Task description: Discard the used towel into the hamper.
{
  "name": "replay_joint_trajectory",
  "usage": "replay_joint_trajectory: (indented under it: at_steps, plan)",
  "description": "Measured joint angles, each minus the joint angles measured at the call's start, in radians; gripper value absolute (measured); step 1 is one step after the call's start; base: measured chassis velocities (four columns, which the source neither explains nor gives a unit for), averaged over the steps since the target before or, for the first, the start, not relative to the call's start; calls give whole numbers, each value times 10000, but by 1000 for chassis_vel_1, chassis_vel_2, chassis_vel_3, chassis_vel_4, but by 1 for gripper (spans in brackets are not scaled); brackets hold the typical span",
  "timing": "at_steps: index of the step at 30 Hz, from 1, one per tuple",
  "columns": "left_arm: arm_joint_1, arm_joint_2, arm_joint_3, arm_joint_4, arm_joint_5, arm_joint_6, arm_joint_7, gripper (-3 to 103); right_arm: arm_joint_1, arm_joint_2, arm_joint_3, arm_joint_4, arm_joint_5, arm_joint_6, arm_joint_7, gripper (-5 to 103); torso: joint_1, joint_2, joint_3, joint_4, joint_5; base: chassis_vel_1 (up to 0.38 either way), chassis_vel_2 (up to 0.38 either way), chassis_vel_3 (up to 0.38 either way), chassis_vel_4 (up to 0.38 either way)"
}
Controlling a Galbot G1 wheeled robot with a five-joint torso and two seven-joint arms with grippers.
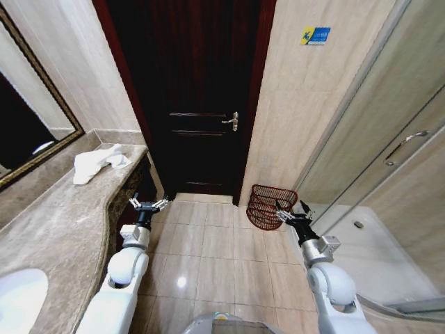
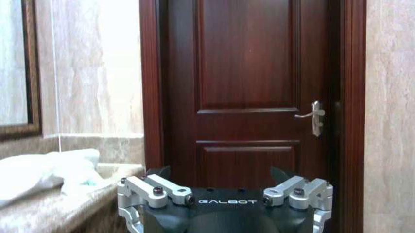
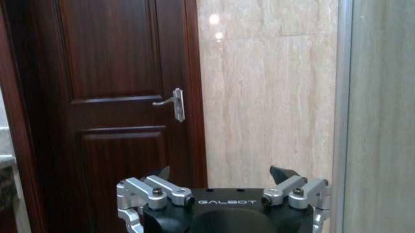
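Note:
A crumpled white towel (image 1: 99, 162) lies on the far end of the marble counter (image 1: 62, 229), beside the wall; it also appears in the left wrist view (image 2: 45, 172). The hamper (image 1: 271, 206), a dark red-brown wire basket, stands on the floor in the corner right of the door. My left gripper (image 1: 149, 204) hangs open and empty beside the counter's front edge, short of the towel (image 2: 220, 174). My right gripper (image 1: 293, 211) is open and empty too, just in front of the hamper's right side (image 3: 224, 172).
A dark wooden door (image 1: 195, 97) with a metal handle (image 1: 231, 122) is shut straight ahead. A mirror (image 1: 28, 132) hangs over the counter, with a white sink (image 1: 21, 296) at its near end. A glass shower enclosure (image 1: 389, 160) bounds the right. Tiled floor (image 1: 208, 250) lies between.

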Motion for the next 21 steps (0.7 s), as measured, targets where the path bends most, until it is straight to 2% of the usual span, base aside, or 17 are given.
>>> replay_joint_trajectory:
  at_steps: [6,21]
  plan:
    - [226,-194,54,-170,-148,-12,-34,100,-41,-147,69,107,55,-35,-24,100,0,0,0,1,0,0,0,0,0]
    - [358,-153,13,-293,-75,-121,-34,100,-75,-233,77,74,142,-79,85,100,0,0,0,0,0,0,0,0,0]
